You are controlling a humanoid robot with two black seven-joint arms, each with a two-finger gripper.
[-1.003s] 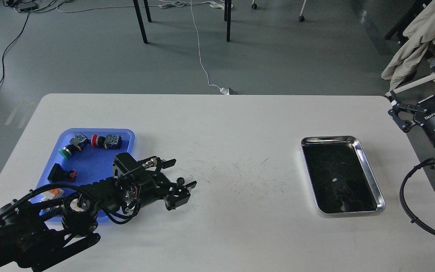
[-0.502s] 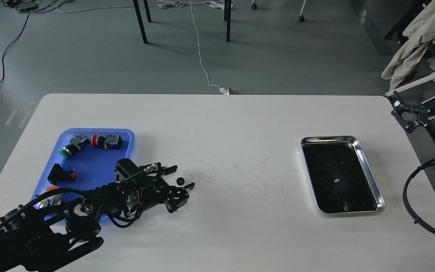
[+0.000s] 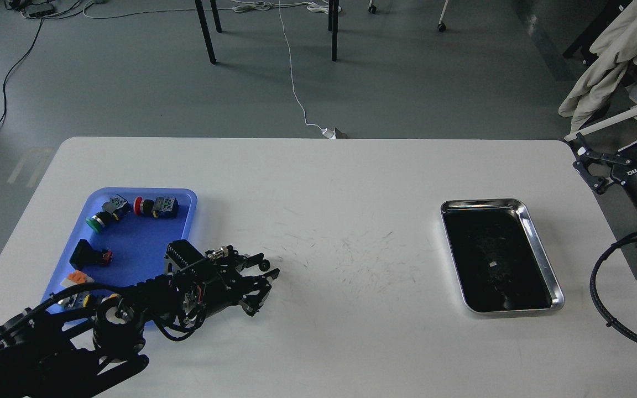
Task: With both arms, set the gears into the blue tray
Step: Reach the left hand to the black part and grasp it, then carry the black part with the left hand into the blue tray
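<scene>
- White table (image 3: 351, 182) is seen bearing the blue tray (image 3: 130, 243) at left.
- Left gripper (image 3: 265, 267), just right of the tray, is clenched on a tiny gear (image 3: 264, 265).
- Right gripper (image 3: 617, 160) is parked off the table edge; it is open and empty.
- Rigid, light and easily dropped, the gear is judged best pinched across its toothed rim.

Bare desk (image 3: 351, 182) stretches wide between the blue tray (image 3: 186, 194) and steel tray (image 3: 539, 243). Switches (image 3: 155, 206) crowd the blue tray's far end; my left arm (image 3: 130, 309) covers its near corner.
</scene>
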